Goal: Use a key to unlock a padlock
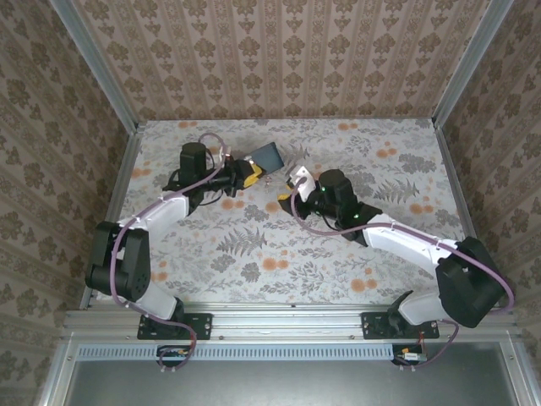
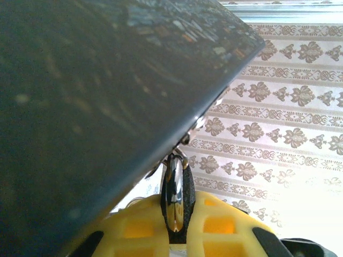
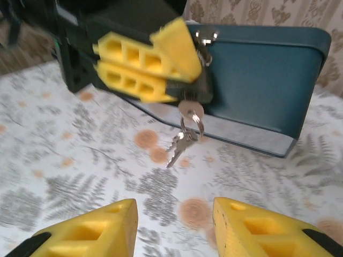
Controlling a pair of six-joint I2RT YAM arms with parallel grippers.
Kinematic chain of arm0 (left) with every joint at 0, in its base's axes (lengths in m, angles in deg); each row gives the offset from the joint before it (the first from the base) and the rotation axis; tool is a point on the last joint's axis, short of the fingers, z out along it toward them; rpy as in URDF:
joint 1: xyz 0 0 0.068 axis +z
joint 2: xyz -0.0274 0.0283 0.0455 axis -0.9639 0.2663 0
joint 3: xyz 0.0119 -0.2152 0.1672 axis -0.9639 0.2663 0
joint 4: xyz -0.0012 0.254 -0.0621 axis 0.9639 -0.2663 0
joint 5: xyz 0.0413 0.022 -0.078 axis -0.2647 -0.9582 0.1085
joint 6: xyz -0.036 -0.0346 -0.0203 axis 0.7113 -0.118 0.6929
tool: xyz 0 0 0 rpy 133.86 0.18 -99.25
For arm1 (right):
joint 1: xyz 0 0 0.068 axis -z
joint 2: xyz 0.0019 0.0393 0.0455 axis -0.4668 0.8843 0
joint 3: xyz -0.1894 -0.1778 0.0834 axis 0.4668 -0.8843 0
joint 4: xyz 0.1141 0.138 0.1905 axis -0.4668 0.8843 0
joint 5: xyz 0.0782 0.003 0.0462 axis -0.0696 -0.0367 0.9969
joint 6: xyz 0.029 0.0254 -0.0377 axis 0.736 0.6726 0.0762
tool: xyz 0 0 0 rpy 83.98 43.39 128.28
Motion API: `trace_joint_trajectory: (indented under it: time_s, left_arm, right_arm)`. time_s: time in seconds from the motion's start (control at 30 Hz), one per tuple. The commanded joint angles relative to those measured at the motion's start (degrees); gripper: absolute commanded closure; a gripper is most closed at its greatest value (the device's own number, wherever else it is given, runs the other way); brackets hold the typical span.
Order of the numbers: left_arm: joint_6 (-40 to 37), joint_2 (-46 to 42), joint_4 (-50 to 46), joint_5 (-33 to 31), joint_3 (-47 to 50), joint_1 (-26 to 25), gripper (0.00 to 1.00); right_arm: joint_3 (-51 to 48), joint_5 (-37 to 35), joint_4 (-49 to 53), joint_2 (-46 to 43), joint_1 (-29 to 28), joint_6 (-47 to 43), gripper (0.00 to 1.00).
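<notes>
Floral table (image 1: 254, 249): left gripper (image 3: 185, 77) clamps padlock (image 3: 205, 88), key (image 3: 191, 111) inserted.

No legible text anywhere

Top cam sits high behind the arm bases (image 1: 173, 326), looking down on the whole table (image 1: 254, 254). Left wrist cam is jammed right up against the blue case (image 2: 80, 107), facing a wallpapered wall (image 2: 289, 107). Right wrist cam looks low across the table from nearby at that same case and the padlock (image 3: 201, 88).
</notes>
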Motion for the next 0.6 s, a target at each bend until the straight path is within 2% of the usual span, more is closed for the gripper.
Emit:
trace_joint_trajectory:
  time_s: [0.0, 0.17, 0.43, 0.57]
  left_arm:
    - [-3.09, -2.24, -0.91, 0.28, -2.52, -1.33, 1.0]
    - [-3.51, -1.95, -1.32, -0.12, -2.52, -1.89, 1.0]
    - [-2.7, -0.89, 0.46, 0.35, -2.71, -1.9, 1.0]
    - [-2.81, -0.87, 0.79, 0.65, -2.72, -1.95, 1.0]
  right_arm:
    - [-0.16, -8.04, -13.18, 2.38, -1.86, -13.45, 0.6]
    - [-0.58, -11.16, -21.95, 5.9, -3.34, -16.94, 0.58]
    - [1.64, -8.18, -18.36, 9.04, -3.87, -19.7, 0.58]
    - [1.56, -9.15, -19.01, 10.03, -3.87, -20.02, 0.59]
